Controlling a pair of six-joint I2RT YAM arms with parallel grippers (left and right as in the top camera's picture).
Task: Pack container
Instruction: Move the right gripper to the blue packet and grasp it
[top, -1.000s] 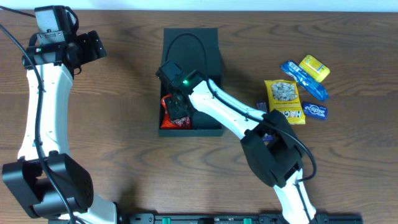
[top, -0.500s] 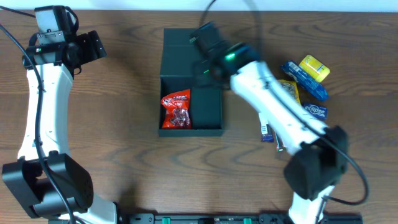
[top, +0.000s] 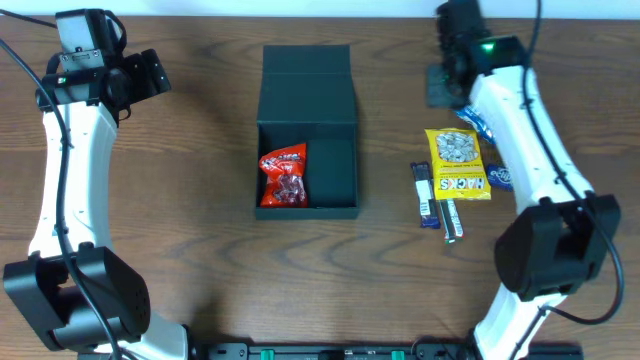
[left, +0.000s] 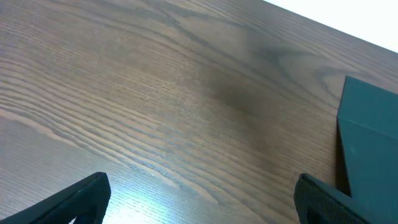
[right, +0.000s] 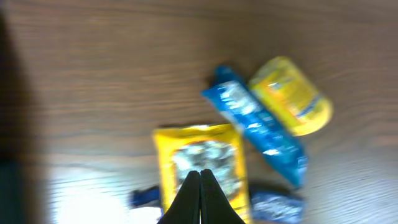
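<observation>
Print on the flat yellow packet is blurred in the right wrist view but readable in the overhead view.

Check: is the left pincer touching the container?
Apart. The overhead view shows bare table between the left pincer and the container.

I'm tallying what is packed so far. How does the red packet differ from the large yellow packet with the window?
The red packet lies inside the container, in its left half; the yellow packet lies on the table, right of the container. The red packet looks crumpled; the yellow packet lies flat, with a pale window in its upper half. Both are snack packets.
</observation>
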